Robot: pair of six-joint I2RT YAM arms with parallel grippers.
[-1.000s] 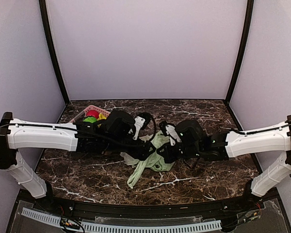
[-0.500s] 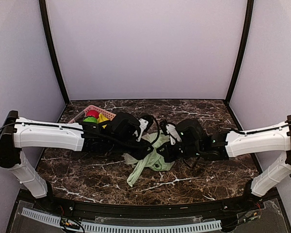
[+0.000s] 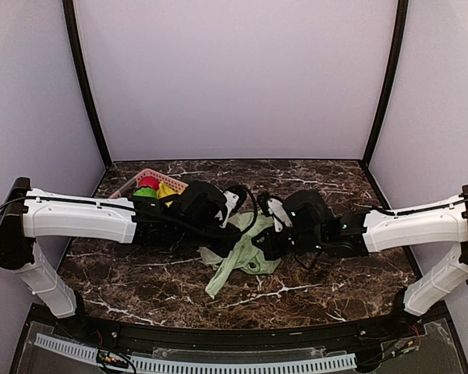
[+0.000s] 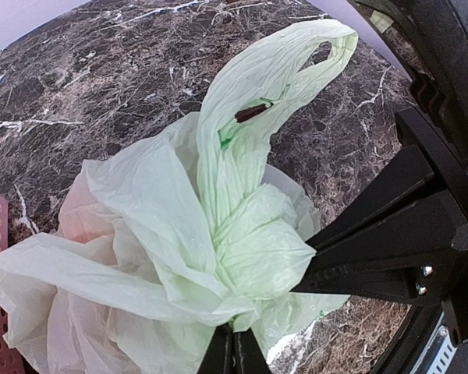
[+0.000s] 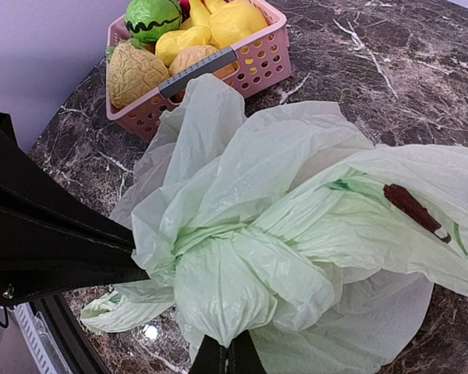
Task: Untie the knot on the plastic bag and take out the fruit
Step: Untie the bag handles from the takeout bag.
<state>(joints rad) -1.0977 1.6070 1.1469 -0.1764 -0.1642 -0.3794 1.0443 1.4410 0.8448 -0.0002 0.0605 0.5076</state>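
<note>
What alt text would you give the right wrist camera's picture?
A crumpled pale green plastic bag fills the frame, pinched by the right gripper at the bottom edge and by the left gripper from the left side. Behind it, a pink basket of toy foods sits on the dark marble table.

Dark brown, white-veined marble bench (image 3: 140, 288), enclosed by plain lilac walls (image 3: 234, 78).

Left white-and-black arm (image 3: 78, 218) and right white-and-black arm (image 3: 413, 226) both reach inward, low and near level, and meet at mid-bench.

Crumpled pale green plastic bag (image 3: 253, 255) lies between the two wrists. One loose strip of it (image 3: 217, 282) trails towards the near edge.

Left claw (image 3: 244, 236) and right claw (image 3: 264, 243) sit just beside each other, both against the bag's bunched top; their dark tips are hard to separate from the housings.

Pink perforated plastic basket (image 3: 140, 175) stands rear left, partly behind the left arm. It holds a red piece (image 3: 149, 183), a green piece (image 3: 145, 192) and a yellow piece (image 3: 164, 189).
</note>
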